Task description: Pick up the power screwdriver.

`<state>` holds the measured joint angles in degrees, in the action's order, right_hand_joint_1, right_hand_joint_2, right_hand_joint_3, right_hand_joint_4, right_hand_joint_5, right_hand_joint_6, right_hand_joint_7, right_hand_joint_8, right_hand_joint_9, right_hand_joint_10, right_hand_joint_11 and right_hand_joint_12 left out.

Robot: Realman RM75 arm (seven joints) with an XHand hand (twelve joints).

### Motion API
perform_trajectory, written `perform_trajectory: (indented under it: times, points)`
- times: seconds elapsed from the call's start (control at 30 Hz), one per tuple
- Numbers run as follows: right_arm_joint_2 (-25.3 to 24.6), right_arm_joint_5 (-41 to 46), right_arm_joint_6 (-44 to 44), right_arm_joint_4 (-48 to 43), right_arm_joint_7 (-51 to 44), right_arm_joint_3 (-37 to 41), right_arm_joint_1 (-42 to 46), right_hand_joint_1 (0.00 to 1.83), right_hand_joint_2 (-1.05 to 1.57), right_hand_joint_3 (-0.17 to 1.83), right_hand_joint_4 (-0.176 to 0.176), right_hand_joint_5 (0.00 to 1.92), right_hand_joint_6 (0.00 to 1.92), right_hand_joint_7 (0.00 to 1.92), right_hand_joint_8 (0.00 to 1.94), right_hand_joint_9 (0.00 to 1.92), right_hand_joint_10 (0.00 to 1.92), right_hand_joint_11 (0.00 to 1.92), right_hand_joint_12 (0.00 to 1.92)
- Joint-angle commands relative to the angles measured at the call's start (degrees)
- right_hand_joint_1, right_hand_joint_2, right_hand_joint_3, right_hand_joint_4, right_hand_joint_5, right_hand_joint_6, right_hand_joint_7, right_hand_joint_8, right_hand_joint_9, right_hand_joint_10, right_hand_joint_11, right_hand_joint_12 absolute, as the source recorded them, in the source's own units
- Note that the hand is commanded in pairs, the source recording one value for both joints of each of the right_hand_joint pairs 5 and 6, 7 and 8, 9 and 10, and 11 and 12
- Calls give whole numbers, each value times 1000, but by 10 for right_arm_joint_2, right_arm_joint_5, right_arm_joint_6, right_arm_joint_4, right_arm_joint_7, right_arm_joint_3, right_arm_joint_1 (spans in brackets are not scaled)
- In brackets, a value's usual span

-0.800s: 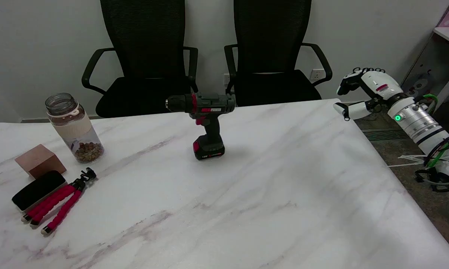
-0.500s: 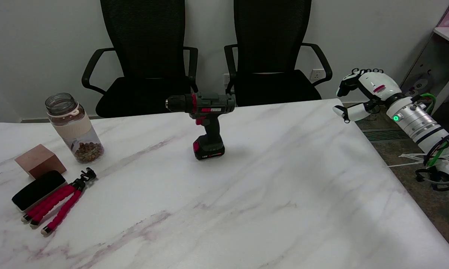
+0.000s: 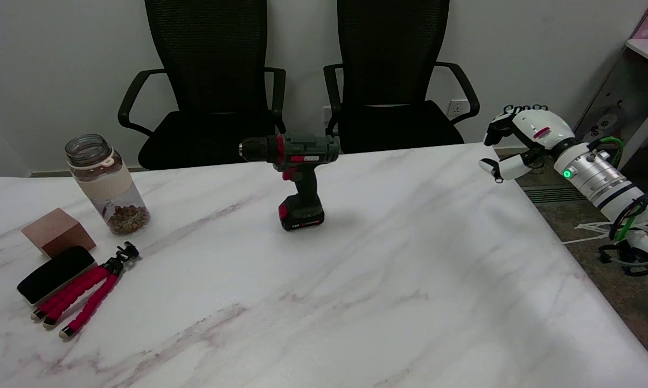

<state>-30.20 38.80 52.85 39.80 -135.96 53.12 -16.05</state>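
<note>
Screwdriver [image 3: 297, 180] stands well apart from empty, spread robot hand [image 3: 517, 141]

On your left of the white marbled counter [image 3: 410, 280] you have a clear jar [image 3: 106, 183] standing upright with brown bits in the bottom. Just in front of it sits a small brown block [image 3: 57, 230], and touching that block lies a black case [image 3: 54, 273]. A small tripod [image 3: 86, 296] with red legs lies flat beside the case. Behind the counter, two black office chairs [image 3: 210, 81] stand side by side against the wall.
</note>
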Motion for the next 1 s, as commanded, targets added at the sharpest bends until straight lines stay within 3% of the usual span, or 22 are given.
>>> perform_trajectory:
  times: [0.03, 0.1, 0.47, 1.0]
  points:
    - [-4, -4, -29, 43, -2, -24, 1, 885, 473, 958, -96, 909, 909, 909, 909, 497, 497, 684, 684]
    - [-6, -1, -42, 61, -3, -26, 1, 908, 300, 969, -45, 847, 847, 847, 847, 441, 441, 607, 607]
    - [-63, 0, -97, 122, -5, -27, -13, 907, 306, 952, -54, 833, 833, 833, 833, 431, 431, 598, 598]
    - [-147, 0, -137, 138, -4, -37, -49, 905, 318, 927, -75, 815, 815, 815, 815, 424, 424, 583, 583]
